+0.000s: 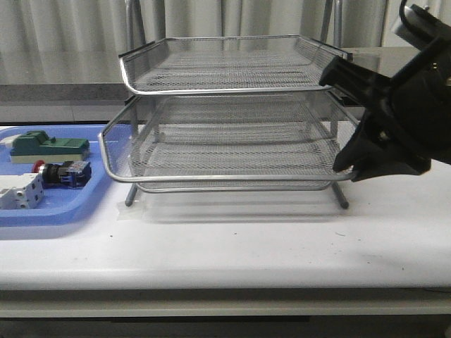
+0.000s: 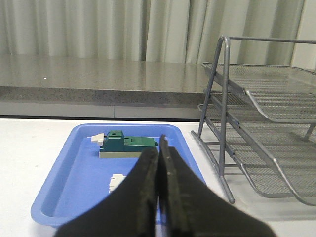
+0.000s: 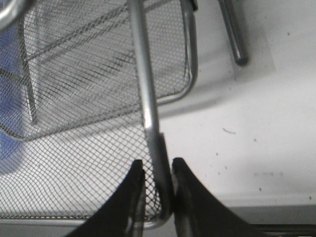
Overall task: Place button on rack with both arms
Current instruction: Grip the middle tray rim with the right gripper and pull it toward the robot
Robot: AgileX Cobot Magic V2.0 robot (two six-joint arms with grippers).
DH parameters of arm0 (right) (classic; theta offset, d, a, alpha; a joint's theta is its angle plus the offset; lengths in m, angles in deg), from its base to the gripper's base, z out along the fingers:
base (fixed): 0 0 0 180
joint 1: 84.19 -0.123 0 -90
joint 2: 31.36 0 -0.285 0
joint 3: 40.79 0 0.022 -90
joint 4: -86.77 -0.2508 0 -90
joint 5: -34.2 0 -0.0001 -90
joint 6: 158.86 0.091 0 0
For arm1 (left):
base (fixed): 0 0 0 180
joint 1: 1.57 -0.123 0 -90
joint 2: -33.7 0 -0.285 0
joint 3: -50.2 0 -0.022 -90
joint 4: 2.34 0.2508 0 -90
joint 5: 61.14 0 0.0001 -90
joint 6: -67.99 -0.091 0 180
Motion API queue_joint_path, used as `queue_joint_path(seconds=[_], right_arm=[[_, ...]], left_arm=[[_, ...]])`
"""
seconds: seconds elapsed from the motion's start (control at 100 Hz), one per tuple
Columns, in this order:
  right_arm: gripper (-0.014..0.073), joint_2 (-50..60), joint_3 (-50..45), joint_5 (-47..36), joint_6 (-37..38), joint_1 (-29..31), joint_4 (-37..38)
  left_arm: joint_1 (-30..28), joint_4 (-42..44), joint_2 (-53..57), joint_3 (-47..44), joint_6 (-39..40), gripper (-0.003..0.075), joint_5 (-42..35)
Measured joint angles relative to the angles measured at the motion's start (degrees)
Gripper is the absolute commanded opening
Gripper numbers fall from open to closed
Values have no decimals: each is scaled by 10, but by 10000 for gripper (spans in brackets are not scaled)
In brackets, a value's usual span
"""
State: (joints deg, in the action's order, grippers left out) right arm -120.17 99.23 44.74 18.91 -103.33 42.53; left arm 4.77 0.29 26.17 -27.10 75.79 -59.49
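Pale curtains hang behind the white table (image 1: 282,246), and on it our rack (image 1: 225,120) stands in the middle with its tiers stepped forward toward us. Our right arm (image 1: 402,113) reaches in from the right, bent downward, and brings its gripper (image 1: 343,167) to the front right corner of the middle tier. From the right wrist we see the two fingers (image 3: 190,197) pinched on the silver rim (image 3: 148,108) of that tier, the wire running up between them and the mesh spread beside it.

Our left gripper (image 2: 160,163) hovers well above the table, short of the near end of the blue tray (image 2: 59,197), pointing along it toward the grey counter; its fingers are pressed together with nothing between them. In the front view that arm is out of sight.

We find the button (image 1: 63,172) lying on its side in the blue tray at the table's left, red cap pointing left, between the green-and-beige block (image 1: 49,146) behind it and the white terminal block (image 1: 21,191) in front. It sits apart from both grippers.
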Motion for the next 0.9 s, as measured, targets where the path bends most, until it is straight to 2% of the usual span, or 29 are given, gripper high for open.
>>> queue_joint_path(seconds=[0.3,0.44,0.53,0.72,0.79,0.9], right_arm=[[34,103,-84,50,-1,-2,-3],[62,126,-95,71,-2,-2,-3],[148,128,-97,74,-2,-2,-3],[424,128,-100,74,-7,-2,9],[471,129,-100,74,-7,-2,15],[478,140,-100,74,-9,-2,25]], left_arm=[[0,0,0,0,0,-20,0],[0,0,0,0,0,-20,0],[0,0,0,0,0,-20,0],[0,0,0,0,0,-20,0],[0,0,0,0,0,-20,0],[0,0,0,0,0,-20,0]])
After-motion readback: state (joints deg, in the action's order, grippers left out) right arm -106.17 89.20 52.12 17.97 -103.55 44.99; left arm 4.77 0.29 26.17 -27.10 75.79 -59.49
